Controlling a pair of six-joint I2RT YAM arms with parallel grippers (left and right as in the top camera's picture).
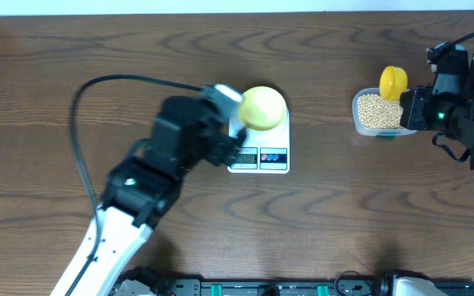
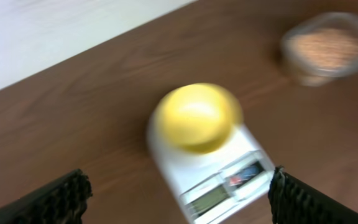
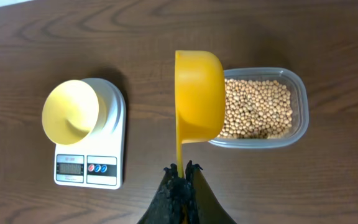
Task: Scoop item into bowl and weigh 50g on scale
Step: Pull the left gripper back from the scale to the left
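The pale yellow bowl [image 1: 263, 107] sits on the white scale [image 1: 262, 156], and its inside [image 3: 70, 112] looks bare. My left gripper [image 1: 225, 123] hovers just left of the scale. In the blurred left wrist view it [image 2: 179, 208] is open wide, with nothing between its fingers [image 2: 61, 199]; bowl [image 2: 194, 118] and scale [image 2: 222, 180] lie ahead of it. My right gripper [image 3: 180, 169] is shut on the thin handle of a bright yellow scoop [image 3: 199, 93]. The scoop is held on its side over the left edge of a clear container [image 3: 294, 134] of tan beans [image 3: 257, 109].
The bean container [image 1: 357, 115] stands at the right of the brown wooden table [image 1: 344, 214], about a hand's width from the scale. The right arm fills the right edge. A black cable [image 1: 85, 99] loops over the table at the left.
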